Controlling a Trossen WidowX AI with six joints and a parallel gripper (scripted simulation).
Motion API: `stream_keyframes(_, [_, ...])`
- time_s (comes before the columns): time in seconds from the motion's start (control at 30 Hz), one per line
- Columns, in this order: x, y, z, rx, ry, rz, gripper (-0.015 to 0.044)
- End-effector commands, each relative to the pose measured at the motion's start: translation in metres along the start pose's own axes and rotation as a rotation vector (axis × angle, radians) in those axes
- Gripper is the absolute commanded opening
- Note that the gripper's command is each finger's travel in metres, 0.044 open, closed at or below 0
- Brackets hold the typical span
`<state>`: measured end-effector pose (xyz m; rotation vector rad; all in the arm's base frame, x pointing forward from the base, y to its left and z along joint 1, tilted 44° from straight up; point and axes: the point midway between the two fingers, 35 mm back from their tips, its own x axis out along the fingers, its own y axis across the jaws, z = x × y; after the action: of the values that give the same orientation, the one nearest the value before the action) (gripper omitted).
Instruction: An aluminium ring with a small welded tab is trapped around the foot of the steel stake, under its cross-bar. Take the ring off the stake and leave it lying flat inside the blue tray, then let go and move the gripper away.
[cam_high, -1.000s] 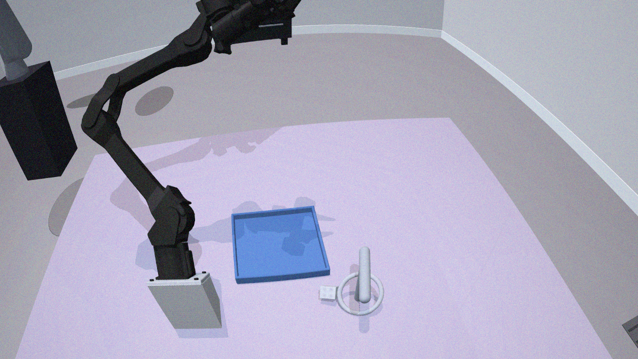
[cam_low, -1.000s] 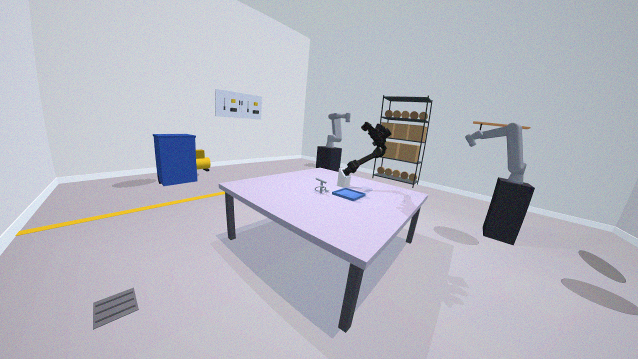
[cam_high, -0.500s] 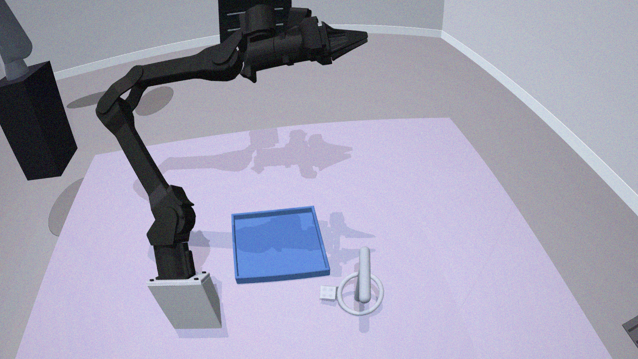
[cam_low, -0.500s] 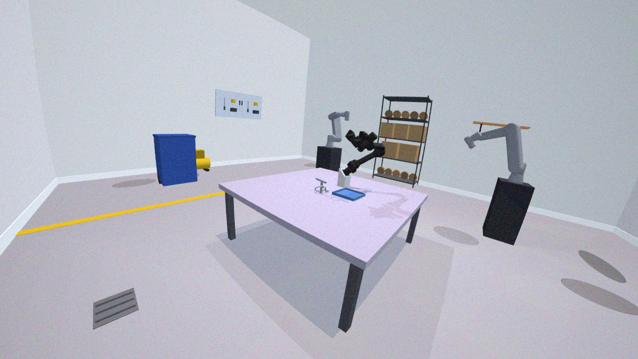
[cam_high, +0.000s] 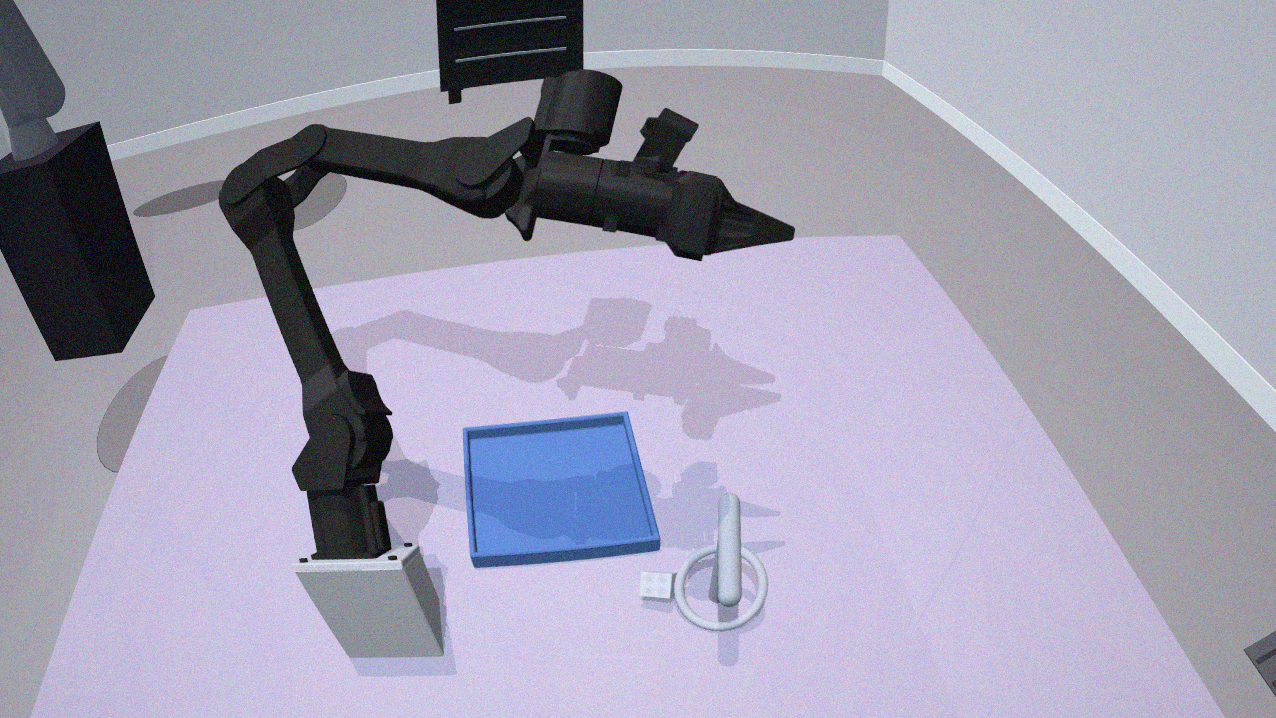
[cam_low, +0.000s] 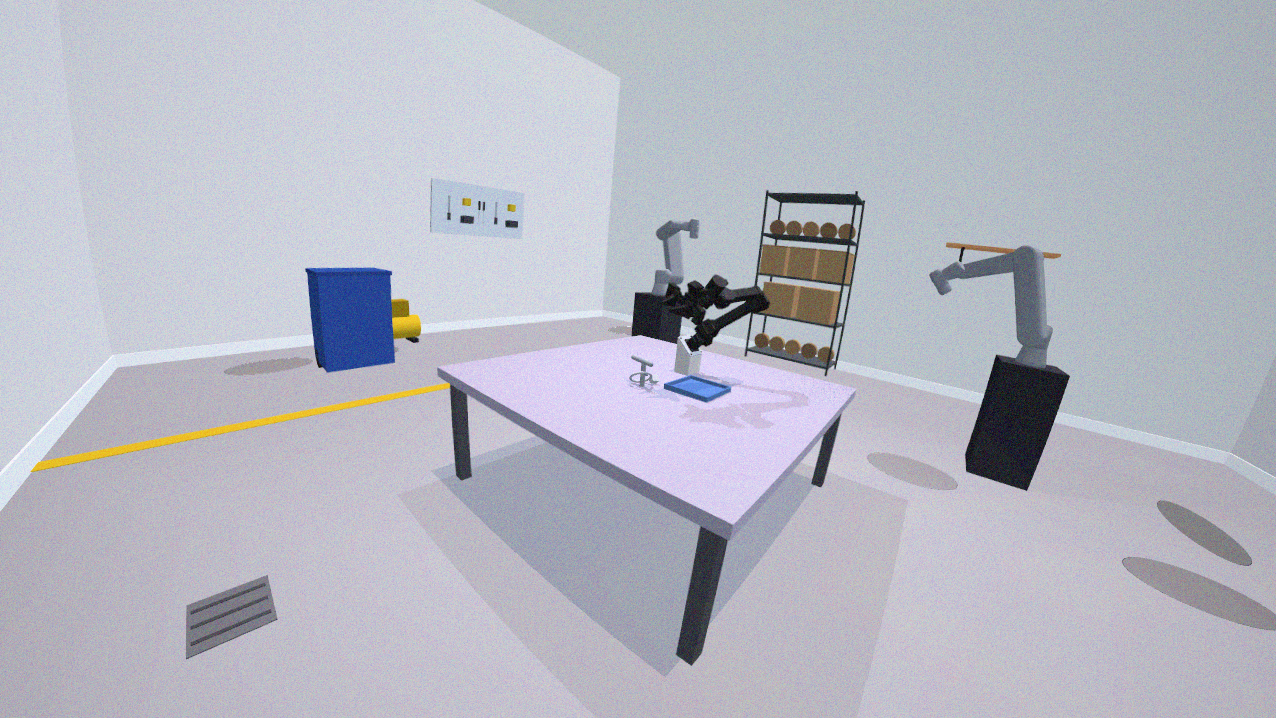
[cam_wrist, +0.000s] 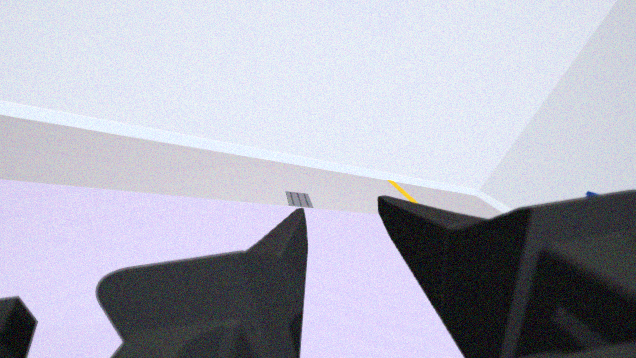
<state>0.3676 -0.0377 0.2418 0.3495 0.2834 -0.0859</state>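
The robot arm (cam_high: 379, 158) (cam_low: 738, 309) rises from a pale block (cam_high: 370, 616) (cam_low: 686, 359) on the lilac desk (cam_high: 892, 446) (cam_low: 580, 401) (cam_wrist: 150, 220). Its claw (cam_high: 790, 233) (cam_low: 696, 312) (cam_wrist: 341, 209) is held aloft, well apart from the aluminium ring (cam_high: 763, 586) (cam_low: 630, 378). In the top view the claw appears toward the upper edge of the desk, and the ring appears well below it and slightly to the left.

The claw is released: its two fingers stand partly apart, with a visible gap between their tips, and grasp nothing. In the wrist view the desk surface shows through this gap, while the ring lies outside that view.

The ring encircles the lower part of the steel stake (cam_high: 717, 580) (cam_low: 643, 368), beneath the cross-bar (cam_high: 729, 544) (cam_low: 641, 360). Its square tab (cam_high: 655, 585) (cam_low: 655, 383) projects from the ring, to the left in the top view, near a corner of the blue tray (cam_high: 566, 560) (cam_low: 687, 395). The tray rests on the desk near the stake, and the ring is outside it. Shadows of the arm fall across the tray and the desk beyond it.
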Motion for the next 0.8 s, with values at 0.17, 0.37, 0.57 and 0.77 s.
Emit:
stream_keyframes(0.17, [0.014, -0.017, -0.090, 0.095, 0.254, 0.061, 0.0200])
stream_keyframes(0.37, [0.010, -0.024, -0.146, 0.179, 0.415, 0.101, 0.0200])
stream_keyframes(0.57, [-0.003, -0.026, -0.198, 0.254, 0.563, 0.141, 0.0200])
stream_keyframes(0.77, [-0.023, -0.021, -0.247, 0.311, 0.706, 0.181, 0.0200])
